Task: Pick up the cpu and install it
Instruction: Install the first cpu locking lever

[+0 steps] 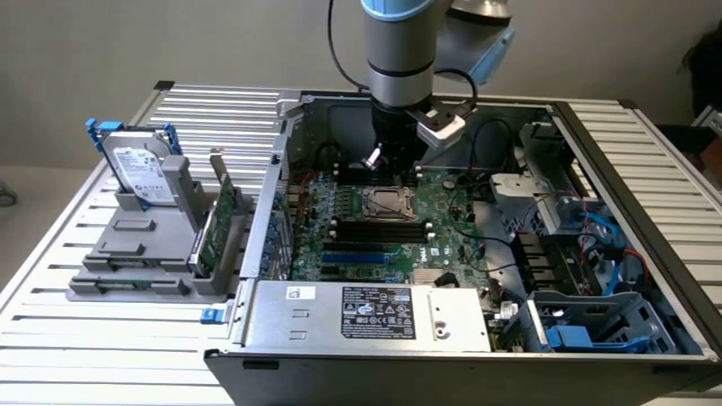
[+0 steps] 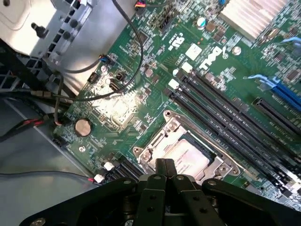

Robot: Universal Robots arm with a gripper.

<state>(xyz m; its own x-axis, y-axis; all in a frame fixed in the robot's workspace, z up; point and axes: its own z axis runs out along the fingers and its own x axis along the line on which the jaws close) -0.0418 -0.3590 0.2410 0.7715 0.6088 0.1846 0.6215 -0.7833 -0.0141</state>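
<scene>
Exterior view: arm reaches down into an open computer case (image 1: pixel 631 152) on a slatted metal table (image 1: pixel 68 330). Gripper (image 1: pixel 374 162) hangs just above the green motherboard (image 1: pixel 384 245), behind the socket (image 1: pixel 386 204) as this camera sees it, fingers pressed together with nothing between them. The cpu (image 1: pixel 387 204) sits flat in the socket's metal frame, silvery top facing up. Black memory slots (image 1: pixel 381 228) run just in front of the socket, blue slots (image 1: pixel 361 254) nearer the camera. Power supply (image 1: pixel 373 315) with a black label at the case's near edge. On the exterior view's left, outside the case, a grey stand (image 1: pixel 135 254) holds an upright hard drive (image 1: pixel 141 173) with blue handles and a green card (image 1: pixel 215 228) on edge.

Wrist view: gripper (image 2: pixel 164 172) closed, tips touching each other, hovering by the edge of the socket (image 2: pixel 155 150). The cpu (image 2: pixel 187 153) lies seated in the frame, partly hidden by the fingers. Coin battery (image 2: pixel 83 127) sits off to one side of the socket, black cables (image 2: pixel 127 28) cross the motherboard (image 2: pixel 141 61), heatsink (image 2: pixel 251 16) at its far corner.
</scene>
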